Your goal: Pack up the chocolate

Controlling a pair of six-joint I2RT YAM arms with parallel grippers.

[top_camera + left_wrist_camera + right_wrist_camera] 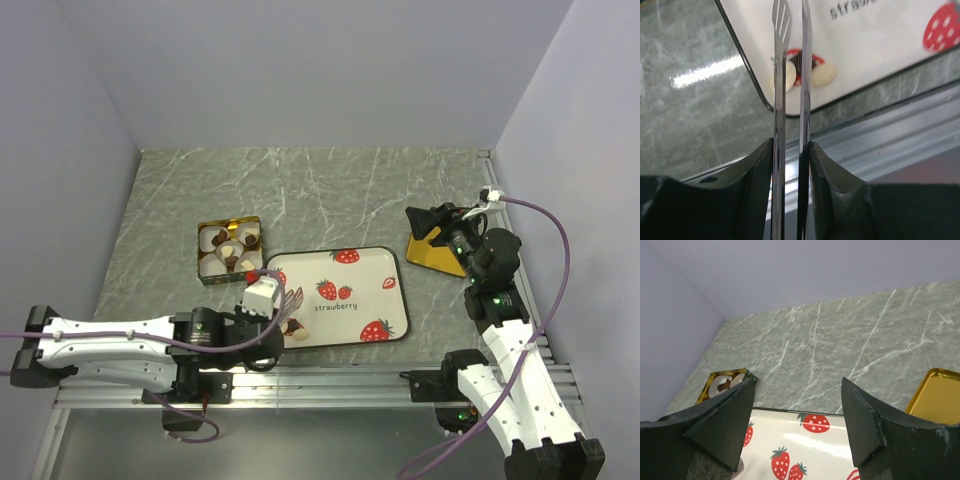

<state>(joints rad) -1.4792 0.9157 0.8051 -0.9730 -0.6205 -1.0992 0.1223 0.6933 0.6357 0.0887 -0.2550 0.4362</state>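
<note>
Fingers of the left gripper [790, 147] clench tongs [781, 25] straddling 1 dark chocolate [795, 65]; the right gripper [796, 380] gapes empty. Probably light, brittle, slippery: pinch its sides gently.

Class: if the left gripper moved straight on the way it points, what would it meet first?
The tongs held by the left gripper aim at a dark chocolate piece on the strawberry tray's corner, so probably that; depth is unclear.
</note>
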